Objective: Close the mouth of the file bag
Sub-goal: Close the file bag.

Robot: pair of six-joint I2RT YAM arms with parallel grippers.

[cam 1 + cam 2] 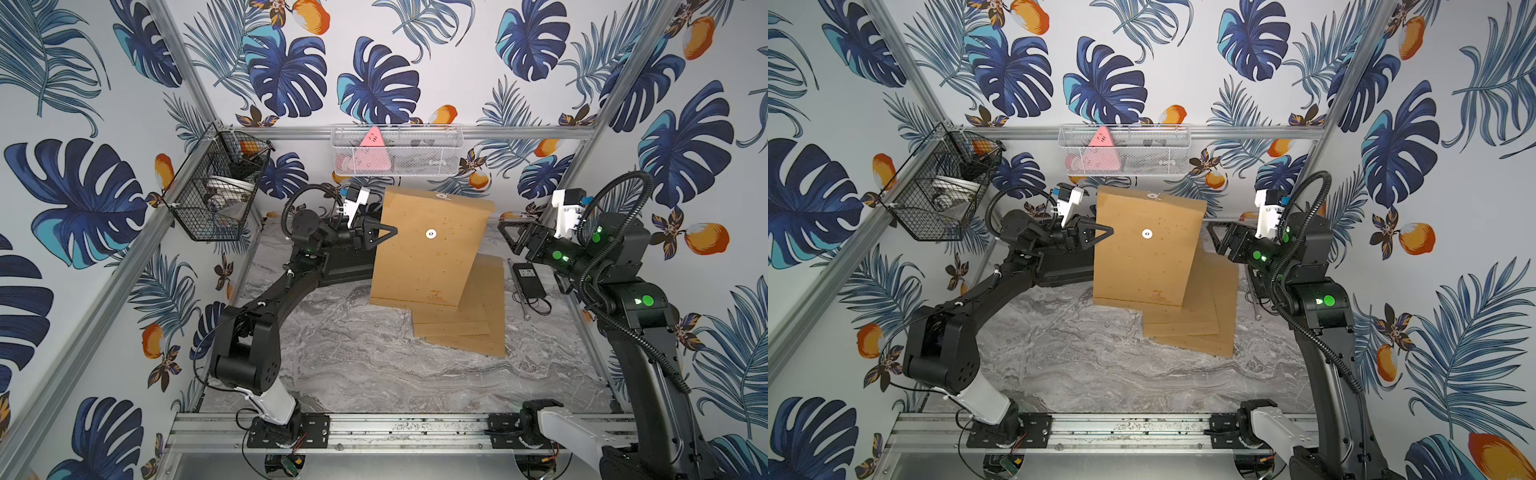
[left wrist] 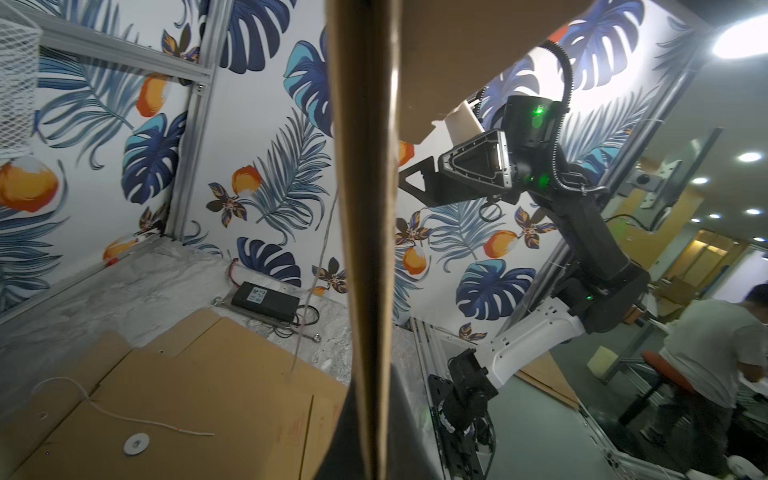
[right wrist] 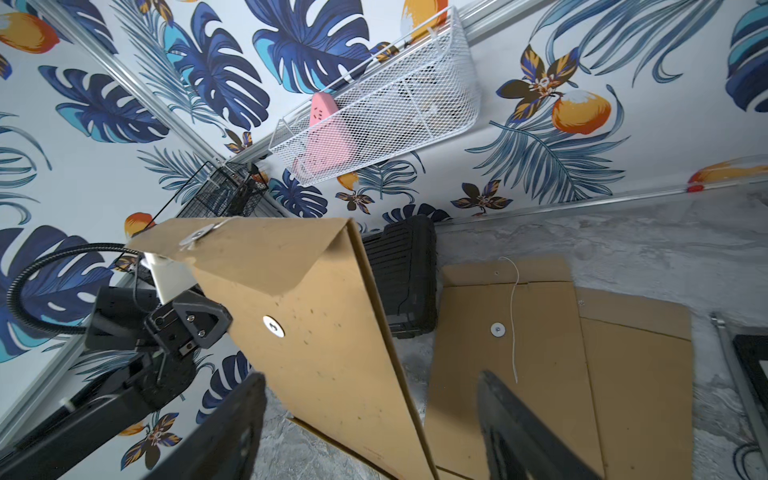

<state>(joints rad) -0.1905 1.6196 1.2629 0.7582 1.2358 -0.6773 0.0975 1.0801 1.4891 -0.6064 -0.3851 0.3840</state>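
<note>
From above, in both top views: find the kraft file bag [image 1: 430, 257] held up on end just below and in front of the white mesh basket [image 1: 397, 166], pinched at one long edge by the left gripper [image 1: 385, 233], clenched tight on the paper; find the right gripper [image 1: 508, 237] off the basket's right end, released, jaws spread, clear of the bag's other edge; note the flap [image 1: 415, 197] at the end nearest the basket, not yet down, with its own washer well apart from the white washer [image 1: 430, 234] on the face; note a stack of flat file bags [image 1: 469, 328] lying farther out from the basket, partly hidden by the held one. Through the left wrist camera: only the bag's thin edge [image 2: 365, 208], seen end-on, with a fine string [image 2: 318, 270], probably its tie, dangling beside it. Through the right wrist camera: the flap [image 3: 257, 257] half bent over the face yet standing off it; judge the mouth still open. Likely light, thin and springy; stiff enough to stand in one pinch, yet apt to bow, crease or swing about that pinch if pushed hard; smooth paper, so prone to slipping. Best taken at the flap's free edge near its washer and pressed toward the face against the left gripper's hold; after that the string, slack and probably hard to catch.
</note>
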